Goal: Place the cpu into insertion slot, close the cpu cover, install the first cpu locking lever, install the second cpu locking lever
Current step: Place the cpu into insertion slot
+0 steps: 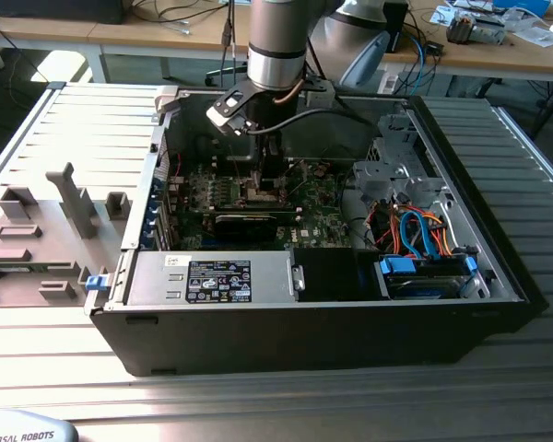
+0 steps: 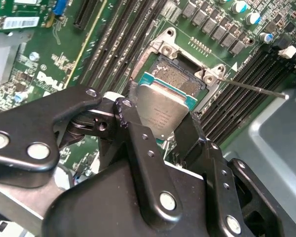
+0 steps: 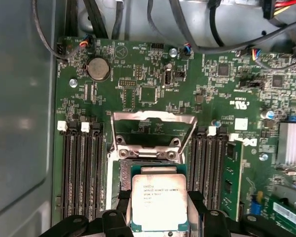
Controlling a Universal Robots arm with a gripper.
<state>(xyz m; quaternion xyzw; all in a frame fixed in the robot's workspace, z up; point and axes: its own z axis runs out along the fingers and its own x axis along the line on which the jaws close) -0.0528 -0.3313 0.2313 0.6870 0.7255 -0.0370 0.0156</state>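
My gripper reaches down into the open computer case over the motherboard. It is shut on the cpu, a flat square chip with a silver-grey top, held by two opposite edges between black fingers. In the first wrist view the cpu hangs just above the insertion slot, partly hiding it. The second wrist view shows the insertion slot's dark centre under the chip's far edge. The cpu cover, a silver frame, stands swung open behind the slot. A thin locking lever sticks out beside the socket.
Black memory slots flank the socket on both sides. A coin battery and cables lie beyond the cover. The power supply and a drive cage with blue and orange cables fill the case front. Grey fixtures stand at the exterior view's left.
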